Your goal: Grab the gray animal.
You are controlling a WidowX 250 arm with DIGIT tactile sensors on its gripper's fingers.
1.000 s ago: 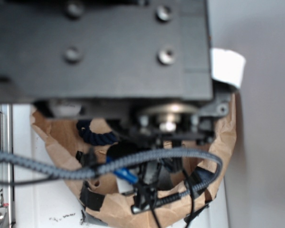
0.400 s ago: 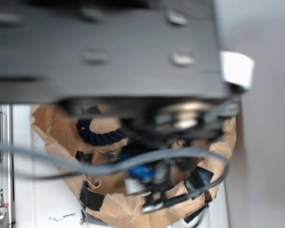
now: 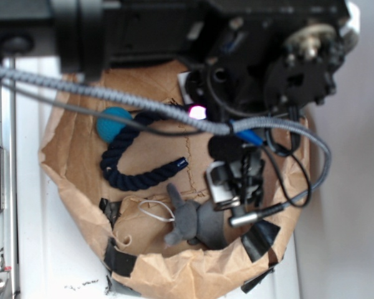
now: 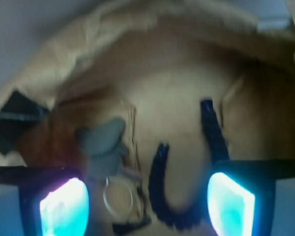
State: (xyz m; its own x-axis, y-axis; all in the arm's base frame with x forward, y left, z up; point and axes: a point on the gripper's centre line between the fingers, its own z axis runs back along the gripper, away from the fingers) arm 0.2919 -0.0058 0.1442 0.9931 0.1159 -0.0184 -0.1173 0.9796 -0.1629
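The gray animal point(image 3: 196, 223) is a small plush toy with floppy ears, lying near the front wall of a brown paper-lined bowl point(image 3: 68, 180). A thin white string loop point(image 3: 153, 212) trails from it to the left. My gripper point(image 3: 234, 199) hangs just right of and above the toy, partly lost among cables. In the wrist view the gray animal point(image 4: 101, 142) lies below and ahead of the left pad, with its string loop point(image 4: 117, 196) between the pads. The gripper point(image 4: 147, 206) is open, its glowing teal fingertips point(image 4: 64, 206) far apart with nothing held.
A navy rope point(image 3: 137, 165) curves across the bowl's middle, and the same navy rope point(image 4: 162, 189) shows between the pads in the wrist view. A teal ball point(image 3: 112, 123) sits at the back left. Black tape patches point(image 3: 118, 258) mark the paper rim. Gray cables point(image 3: 143, 106) cross overhead.
The arm's body has swung up and to the right in the exterior view, uncovering the teal ball, the rope and the gray animal. The gripper now hangs beside the toy.
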